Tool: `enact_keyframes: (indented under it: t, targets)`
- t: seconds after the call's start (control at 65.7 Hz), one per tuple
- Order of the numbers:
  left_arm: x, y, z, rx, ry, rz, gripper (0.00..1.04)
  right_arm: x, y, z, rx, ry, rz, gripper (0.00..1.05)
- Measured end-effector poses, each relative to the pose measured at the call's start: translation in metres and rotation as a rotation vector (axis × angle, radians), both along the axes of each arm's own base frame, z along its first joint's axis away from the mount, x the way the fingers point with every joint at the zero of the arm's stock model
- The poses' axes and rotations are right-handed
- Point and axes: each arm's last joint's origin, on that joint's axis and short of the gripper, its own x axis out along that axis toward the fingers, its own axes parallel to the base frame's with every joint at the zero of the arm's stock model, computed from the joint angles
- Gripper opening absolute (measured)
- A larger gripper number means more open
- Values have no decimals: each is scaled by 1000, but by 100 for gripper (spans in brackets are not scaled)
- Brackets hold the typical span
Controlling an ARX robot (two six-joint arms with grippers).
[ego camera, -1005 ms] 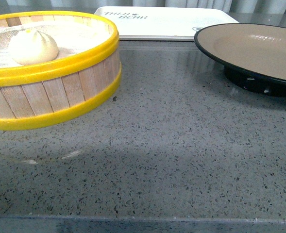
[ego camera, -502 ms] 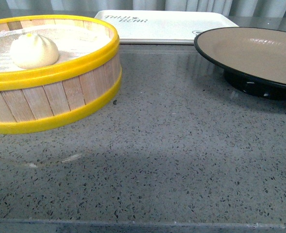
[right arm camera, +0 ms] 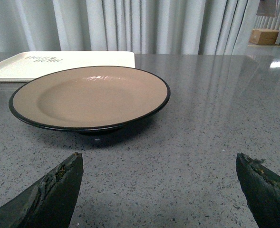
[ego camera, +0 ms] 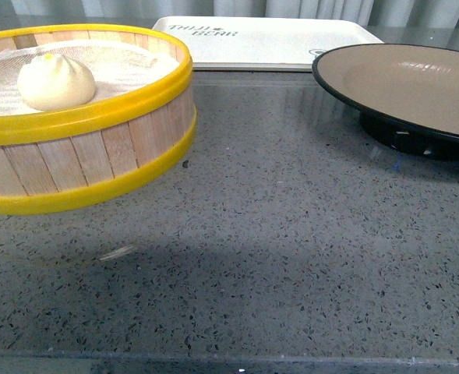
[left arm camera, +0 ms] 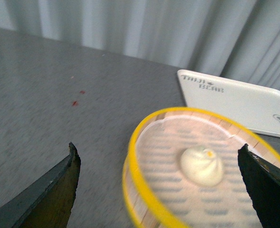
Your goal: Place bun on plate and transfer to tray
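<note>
Since the bun (ego camera: pixel 55 80) lies in the steamer basket (ego camera: pixel 97 156), the spread left gripper (left arm camera: pixel 161 187) should be centred over it; the right gripper (right arm camera: pixel 159 190) gapes too.

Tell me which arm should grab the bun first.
Left. The left gripper is open and looks down on the bun in the steamer basket; the right gripper, also open, faces only the plate.

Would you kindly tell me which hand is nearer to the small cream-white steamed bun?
Left. The left hand hangs open, looking down on the small cream-white steamed bun in its yellow-rimmed steamer basket; the right hand, open, faces the beige black-rimmed plate.
</note>
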Motion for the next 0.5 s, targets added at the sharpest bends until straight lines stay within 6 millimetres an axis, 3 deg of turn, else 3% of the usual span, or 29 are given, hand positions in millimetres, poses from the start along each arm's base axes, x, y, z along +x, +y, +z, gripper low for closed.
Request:
enact_keyframes:
  t: [0.122, 0.274, 0.502]
  targets:
    - [41, -26, 18, 47, 33, -103, 98, 0, 0, 0, 0, 0, 0, 96]
    - [80, -52, 24, 90, 115, -200, 98, 0, 0, 0, 0, 0, 0, 96]
    - [108, -66, 10, 170, 265, -249, 98, 0, 0, 0, 0, 0, 0, 96]
